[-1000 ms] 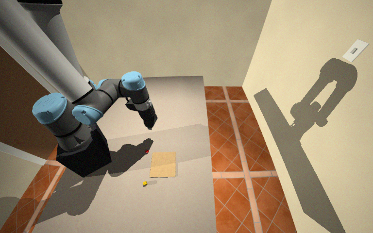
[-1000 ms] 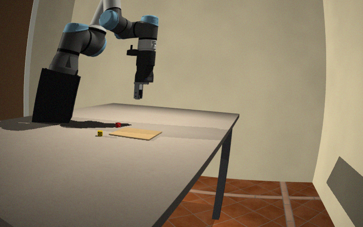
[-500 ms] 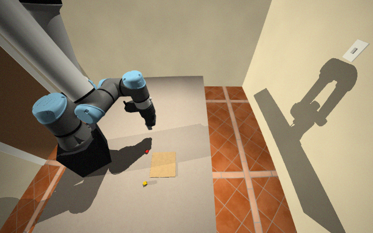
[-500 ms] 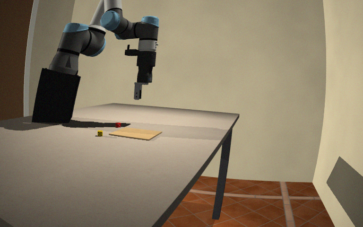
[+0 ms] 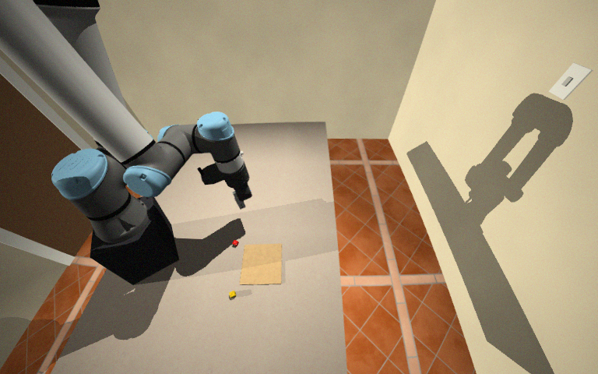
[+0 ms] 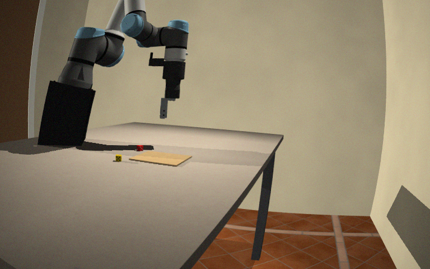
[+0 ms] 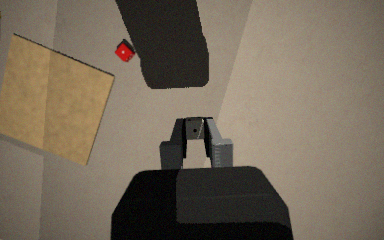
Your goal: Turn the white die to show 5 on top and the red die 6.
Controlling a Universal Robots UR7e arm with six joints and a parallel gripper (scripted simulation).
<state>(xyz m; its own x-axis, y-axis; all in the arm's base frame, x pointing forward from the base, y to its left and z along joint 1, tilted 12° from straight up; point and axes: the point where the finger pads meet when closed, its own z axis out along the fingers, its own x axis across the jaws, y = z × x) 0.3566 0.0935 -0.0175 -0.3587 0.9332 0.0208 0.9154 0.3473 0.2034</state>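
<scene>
My hand (image 7: 195, 131) hangs high above the tabletop (image 5: 273, 176), pointing straight down, and it is clamped on the white die (image 7: 194, 129). In the wrist view the die sits between my two fingers and its visible face shows one dark pip. The tan mat (image 5: 261, 263) lies flat on the tabletop. The red die (image 5: 235, 242) rests on the tabletop just beside one corner of the mat, not on it, just outside the shadow of my arm. The yellow die (image 5: 231, 294) rests on the tabletop near the neighbouring corner of the mat, also off it.
</scene>
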